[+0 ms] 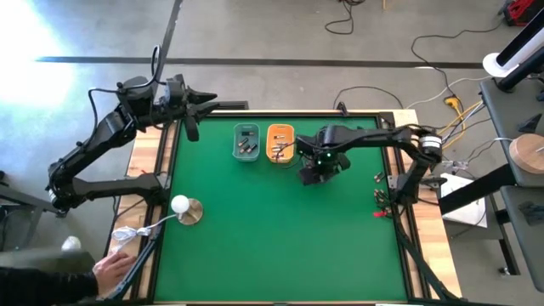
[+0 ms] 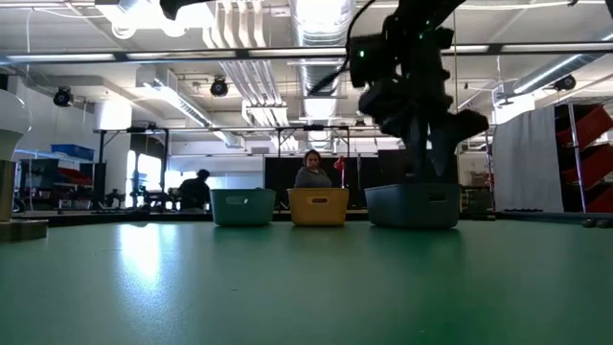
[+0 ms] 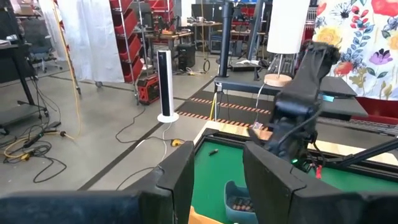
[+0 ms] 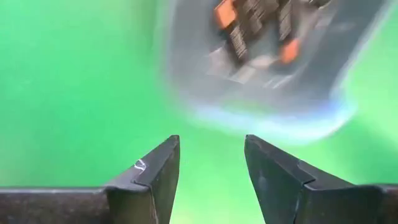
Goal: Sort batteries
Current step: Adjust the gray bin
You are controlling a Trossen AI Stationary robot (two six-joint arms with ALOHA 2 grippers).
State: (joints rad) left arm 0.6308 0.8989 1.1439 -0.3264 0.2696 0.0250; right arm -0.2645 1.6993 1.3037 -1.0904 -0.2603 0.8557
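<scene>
Three small trays stand in a row on the green mat: a blue-grey tray (image 1: 246, 142), an orange tray (image 1: 280, 143) and a grey tray (image 2: 412, 204). In the high view my right gripper (image 1: 316, 174) covers the grey one. In the right wrist view the grey tray (image 4: 267, 68) holds orange-and-black batteries (image 4: 255, 31), and my right gripper (image 4: 211, 146) hovers open just short of it. My left gripper (image 3: 217, 152) is open and raised at the mat's far-left corner (image 1: 191, 119). Several loose batteries lie on the mat near an edge.
A white ball on a round base (image 1: 185, 207) stands near the mat's left edge, and a person's hand (image 1: 110, 268) rests by the near-left corner. Loose batteries and a red item lie at the right edge. The mat's near half (image 1: 280, 246) is bare green.
</scene>
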